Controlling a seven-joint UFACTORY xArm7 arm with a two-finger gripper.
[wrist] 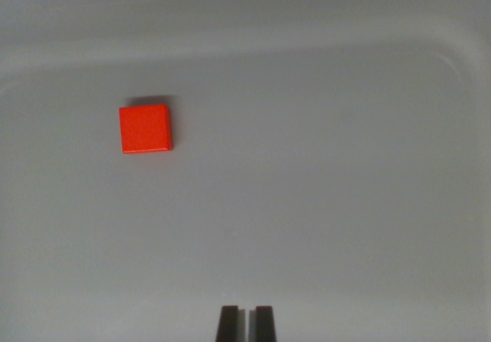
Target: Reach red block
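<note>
Here the largest thing in the wrist view is the grey tray, a smooth, pale surface with a raised rim that curves round its far corner towards the wrist view's right. Its floor is bare apart from one object.

Next in size is the red block, a small square piece lying flat on the tray floor in the upper part of the wrist view's left, casting a thin shadow along its far edge. It stands free on every side, well apart from the rim.

Smallest are the tips of my gripper, two dark fingers at the bottom centre of the view. My jaws stand nearly together, with only a narrow slit between them, and they hold nothing. The block lies ahead of them and off towards the wrist view's left, well apart from my tips.

I judge the block to be light, rigid and not fragile; its flat, matt-looking faces should offer fair grip. Its sides sit almost square to the view, so I would take it across two opposite vertical faces, centred, after widening my jaws beyond its width. Being low, it calls for a descent close to the tray floor.
</note>
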